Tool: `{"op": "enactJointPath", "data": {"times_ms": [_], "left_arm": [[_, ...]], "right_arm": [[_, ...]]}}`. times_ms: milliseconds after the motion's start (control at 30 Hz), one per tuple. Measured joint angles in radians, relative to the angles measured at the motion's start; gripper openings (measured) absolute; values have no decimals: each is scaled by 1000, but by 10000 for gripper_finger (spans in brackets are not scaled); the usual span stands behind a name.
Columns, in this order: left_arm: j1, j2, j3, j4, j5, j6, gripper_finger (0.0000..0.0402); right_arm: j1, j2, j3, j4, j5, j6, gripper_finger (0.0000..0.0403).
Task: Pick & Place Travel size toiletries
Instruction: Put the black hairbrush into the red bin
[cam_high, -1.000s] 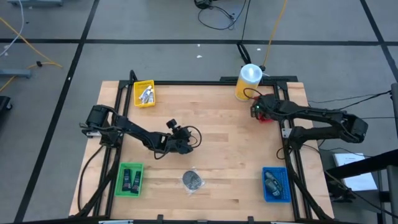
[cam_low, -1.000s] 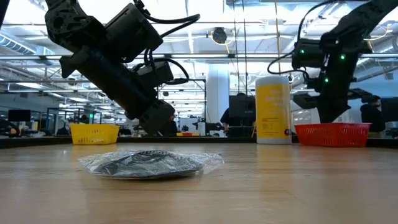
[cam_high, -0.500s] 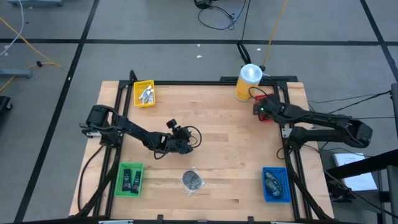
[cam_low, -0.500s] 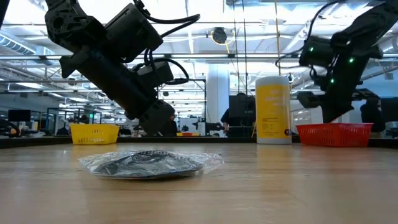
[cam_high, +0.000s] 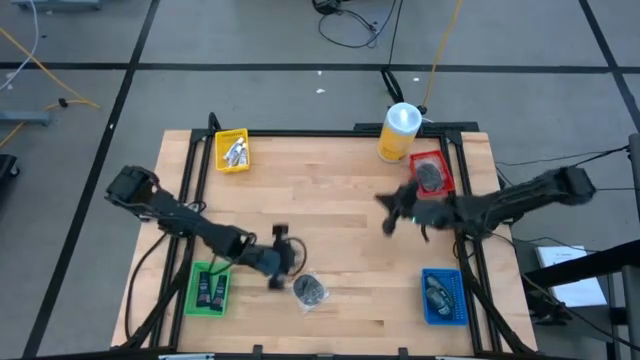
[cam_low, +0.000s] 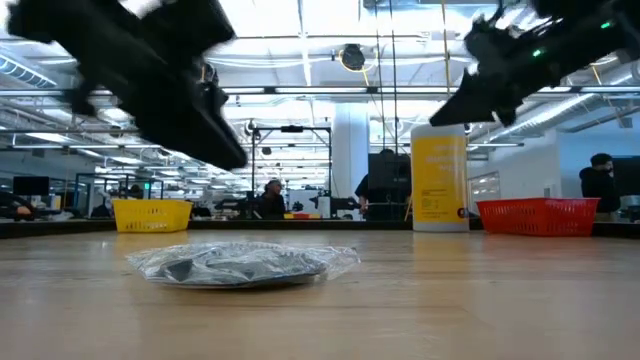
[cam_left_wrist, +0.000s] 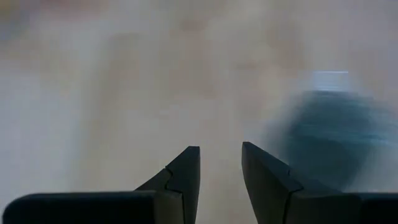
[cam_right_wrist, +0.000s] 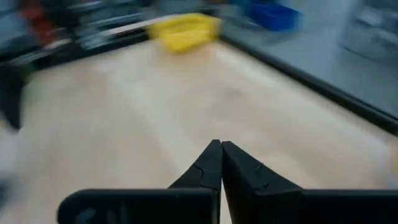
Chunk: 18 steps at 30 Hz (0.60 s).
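Observation:
A dark grey disc in clear wrap (cam_high: 310, 290) lies flat on the wood near the table's near edge, and the low view shows this disc (cam_low: 240, 262) too. My left gripper (cam_high: 278, 268) hovers just left of it, open and blurred by motion. In the left wrist view the left gripper (cam_left_wrist: 221, 155) shows a gap between its fingers, and the disc (cam_left_wrist: 329, 137) lies off to one side. My right gripper (cam_high: 390, 218) is above the bare wood right of centre. In its own view the right gripper (cam_right_wrist: 219, 148) is shut and holds nothing. A second disc (cam_high: 430, 174) lies in the red tray (cam_high: 444, 160).
A yellow tray (cam_high: 232, 150) with white tubes stands at the far left. A green tray (cam_high: 209, 288) with black packs is at the near left, and a blue tray (cam_high: 443, 296) with dark items at the near right. A yellow canister (cam_high: 399, 132) stands beside the red tray.
My left gripper has swept from the table's middle toward the near edge, down beside the wrapped disc. My right gripper has left the red tray and swung toward the table's centre and the near side. The disc on the wood has stayed put.

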Motion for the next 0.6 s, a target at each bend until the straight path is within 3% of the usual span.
{"op": "enactJointPath", "data": {"times_ms": [100,233,433,600], "left_arm": [[-67,-9,0,7,182,-62,118],[-161,0,0,-8,232,-164,118],[-241,2,0,-14,269,-332,118],[-252,90,-1,55,276,-417,117]], "right_arm": [[140,156,0,181,-1,-89,0],[247,406,0,466,-30,-145,1],[253,753,26,963,-342,-125,45],[241,891,155,911,-473,-36,131]]}}
